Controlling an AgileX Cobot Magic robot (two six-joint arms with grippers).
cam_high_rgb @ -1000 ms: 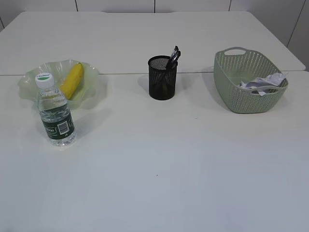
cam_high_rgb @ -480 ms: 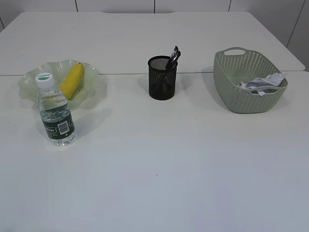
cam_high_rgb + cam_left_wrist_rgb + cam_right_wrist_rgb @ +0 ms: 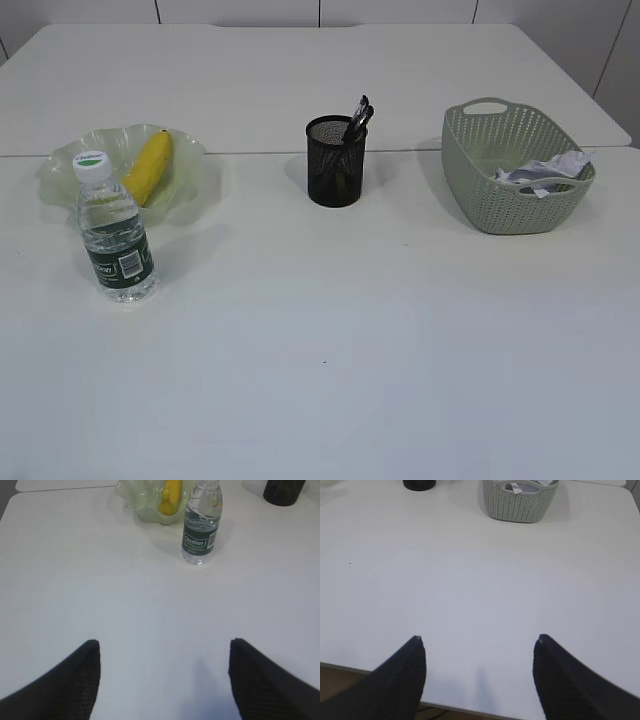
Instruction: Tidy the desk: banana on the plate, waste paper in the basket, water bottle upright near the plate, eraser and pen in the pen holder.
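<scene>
The banana [image 3: 150, 165] lies on the pale green plate [image 3: 70, 160] at the left. The water bottle [image 3: 115, 232] stands upright just in front of that plate, also in the left wrist view [image 3: 201, 527]. Black pens [image 3: 358, 118] stick out of the black mesh pen holder [image 3: 336, 162]; the eraser is hidden. Crumpled waste paper [image 3: 545, 170] rests in the green basket [image 3: 490, 205]. My left gripper [image 3: 162, 647] is open over bare table, well short of the bottle. My right gripper [image 3: 478, 642] is open near the table's front edge, far from the basket [image 3: 520, 502]. Neither arm shows in the exterior view.
The white table [image 3: 330, 330] stretches bare across its near half. A seam [image 3: 250, 152] runs across it behind the objects. The table's front edge [image 3: 460, 711] shows under my right gripper.
Nothing has moved on the table. In the exterior view the scene is the same in all three frames.
</scene>
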